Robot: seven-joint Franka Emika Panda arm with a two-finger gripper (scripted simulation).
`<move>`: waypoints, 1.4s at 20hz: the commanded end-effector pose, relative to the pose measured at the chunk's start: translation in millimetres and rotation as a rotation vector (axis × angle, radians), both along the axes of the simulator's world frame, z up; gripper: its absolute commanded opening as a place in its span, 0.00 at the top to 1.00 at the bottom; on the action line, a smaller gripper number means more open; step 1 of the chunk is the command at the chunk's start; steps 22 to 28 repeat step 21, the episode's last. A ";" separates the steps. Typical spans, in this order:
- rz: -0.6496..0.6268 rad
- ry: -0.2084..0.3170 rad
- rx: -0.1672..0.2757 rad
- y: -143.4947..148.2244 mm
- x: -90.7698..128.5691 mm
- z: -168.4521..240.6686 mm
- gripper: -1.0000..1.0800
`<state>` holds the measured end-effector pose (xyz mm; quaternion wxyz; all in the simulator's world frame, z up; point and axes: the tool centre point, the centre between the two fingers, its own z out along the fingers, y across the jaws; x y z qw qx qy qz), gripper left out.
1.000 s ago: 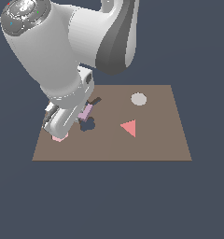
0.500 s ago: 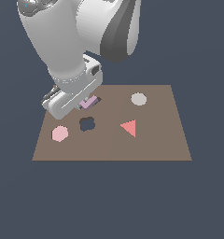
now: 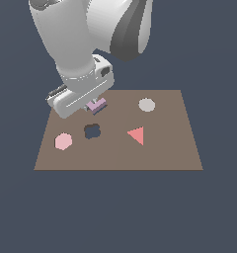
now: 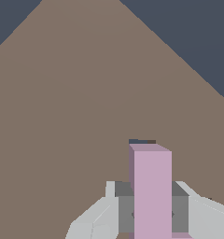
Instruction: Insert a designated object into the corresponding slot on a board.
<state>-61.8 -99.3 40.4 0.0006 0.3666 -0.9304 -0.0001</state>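
Risen clear of the board (image 3: 165,153), fingers (image 4: 125,205) clamp the purple block (image 3: 97,105).

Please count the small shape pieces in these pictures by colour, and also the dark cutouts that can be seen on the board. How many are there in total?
Lavender-purple L-shaped block, held in the gripper: 1
Pink hexagon: 1
Red-pink triangle: 1
Pale grey round piece: 1
Dark cutouts visible on the board, one cross-shaped and one partly hidden: 2
Total: 4 pieces and 2 visible cutouts, 6 things.
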 end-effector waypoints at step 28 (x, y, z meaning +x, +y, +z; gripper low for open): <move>-0.015 -0.001 0.000 1.4 -1.5 -9.8 0.04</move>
